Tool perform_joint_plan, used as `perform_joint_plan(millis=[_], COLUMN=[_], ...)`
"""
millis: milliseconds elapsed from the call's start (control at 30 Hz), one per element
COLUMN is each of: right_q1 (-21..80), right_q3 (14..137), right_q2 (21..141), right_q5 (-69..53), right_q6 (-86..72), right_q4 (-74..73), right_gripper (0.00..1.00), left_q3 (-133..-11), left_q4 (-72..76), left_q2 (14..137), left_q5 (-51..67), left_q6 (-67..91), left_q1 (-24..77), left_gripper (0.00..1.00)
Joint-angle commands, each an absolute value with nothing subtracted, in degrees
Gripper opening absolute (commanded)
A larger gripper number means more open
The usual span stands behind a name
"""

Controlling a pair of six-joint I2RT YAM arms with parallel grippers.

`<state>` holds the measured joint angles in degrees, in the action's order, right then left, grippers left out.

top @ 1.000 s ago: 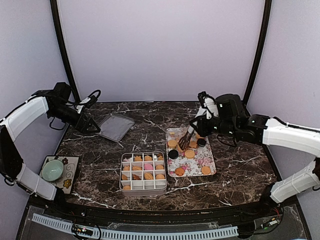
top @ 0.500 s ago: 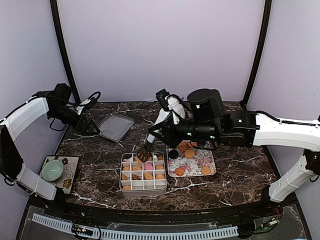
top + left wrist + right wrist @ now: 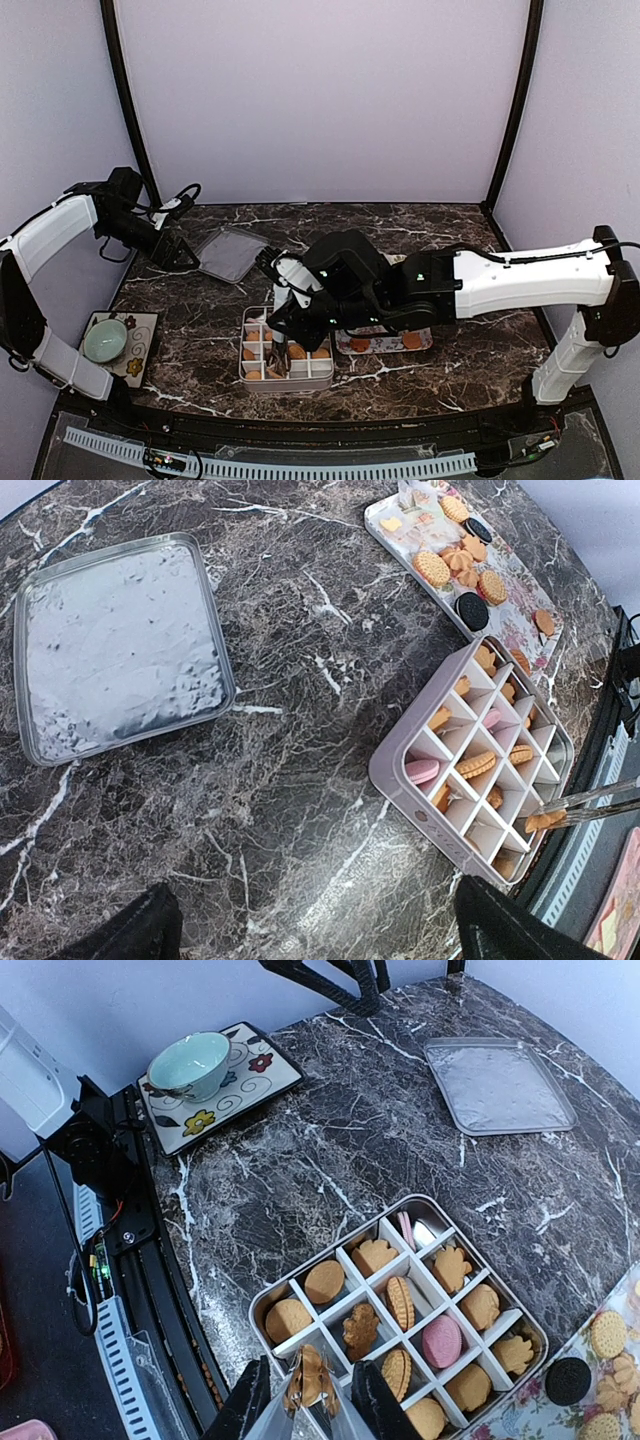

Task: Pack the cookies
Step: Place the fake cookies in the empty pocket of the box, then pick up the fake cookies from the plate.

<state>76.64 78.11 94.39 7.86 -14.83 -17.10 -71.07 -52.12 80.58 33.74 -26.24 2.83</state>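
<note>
A divided metal box (image 3: 285, 384) holds cookies (image 3: 324, 1281) in most compartments: golden rounds, a pink one (image 3: 441, 1341) and flower shapes. My right gripper (image 3: 308, 1402) is shut on metal tongs (image 3: 300, 1415). The tongs pinch a brown cookie (image 3: 311, 1377) just above the box's near-row compartment second from the left. In the left wrist view the tongs (image 3: 592, 803) reach in from the right over the box (image 3: 400, 772). More cookies (image 3: 433, 568) lie on the flower-patterned tray (image 3: 512, 630). My left gripper (image 3: 181, 256) hovers open and holds nothing at the far left, beside the box lid (image 3: 232, 253).
A green bowl (image 3: 105, 340) sits on a patterned plate (image 3: 138, 352) at the near left edge. The right arm (image 3: 450, 290) stretches across the flowered tray (image 3: 400, 341) and hides most of it. Dark marble tabletop (image 3: 470, 350) lies on the right.
My right arm has swung left from the flowered tray to the box's near row, carrying the cookie in the tongs. The left arm has stayed in place.
</note>
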Motion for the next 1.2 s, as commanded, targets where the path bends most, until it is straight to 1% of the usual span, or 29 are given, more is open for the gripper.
perform_joint_plan(millis=[0,300,333,433,500,533,733,867,1000,1167], right_q1=[77.1,77.1,77.1,77.1,77.1,77.1,76.8,75.9,75.3,74.9], right_q3=[79.6,79.4,79.4,79.2,79.0,79.0,77.7,76.5,75.6,75.2], right_q2=[93.8,95.5,95.5,95.1,94.5,94.1,91.8,89.8,88.7,88.6], right_q5=[8.8,10.0,10.2,10.5,10.8,11.1,12.3,10.9,9.5,10.2], right_q6=[-14.7,-14.9,-14.9,-15.1,-15.2,-15.2,-15.6,-16.5,-17.1,-17.4], right_q4=[-13.9,-12.7,-12.7,-12.6,-12.4,-12.4,-10.7,-9.0,-7.9,-8.6], right_gripper=[0.00,0.00,0.02,0.13,0.24,0.26,0.31,0.34,0.35,0.33], left_q3=[-70.0,-70.3,-70.3,-70.5,-70.6,-70.6,-70.6,-70.7,-70.4,-70.1], left_q4=[-52.5,-52.7,-52.7,-52.7,-52.7,-52.7,-52.7,-52.9,-53.0,-53.0], left_q2=[79.7,79.5,79.5,79.6,79.8,79.8,79.8,79.7,79.6,79.5], left_q5=[34.3,34.5,34.6,34.8,35.2,35.3,35.8,35.9,36.0,35.8], left_q6=[-25.8,-25.8,-26.0,-26.0,-26.0,-25.9,-25.9,-25.9,-26.1,-26.2], left_q1=[2.6,2.6,2.6,2.6,2.6,2.6,2.6,2.6,2.6,2.6], left_gripper=[0.98,0.98,0.98,0.97,0.97,0.97,0.97,0.97,0.96,0.96])
